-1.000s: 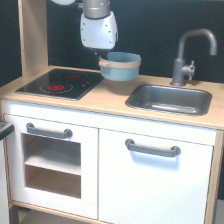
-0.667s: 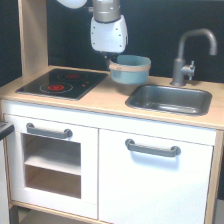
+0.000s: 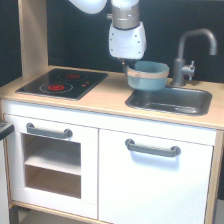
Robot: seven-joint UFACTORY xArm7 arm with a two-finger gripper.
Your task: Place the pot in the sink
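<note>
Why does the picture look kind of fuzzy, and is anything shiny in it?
In the exterior view everything is a bit soft and blurry, so the gripper holding the pot has no sharp edges and its fingers cannot be made out; the faucet shows pale glints of light, the sink looks dark inside, and the stovetop rings glow red.

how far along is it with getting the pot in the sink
Done: the pot is off the counter, carried by the pincer. In hand: it hangs over the back-left rim of the sink, tilted. Left: move fully over the basin, lower, release.
</note>
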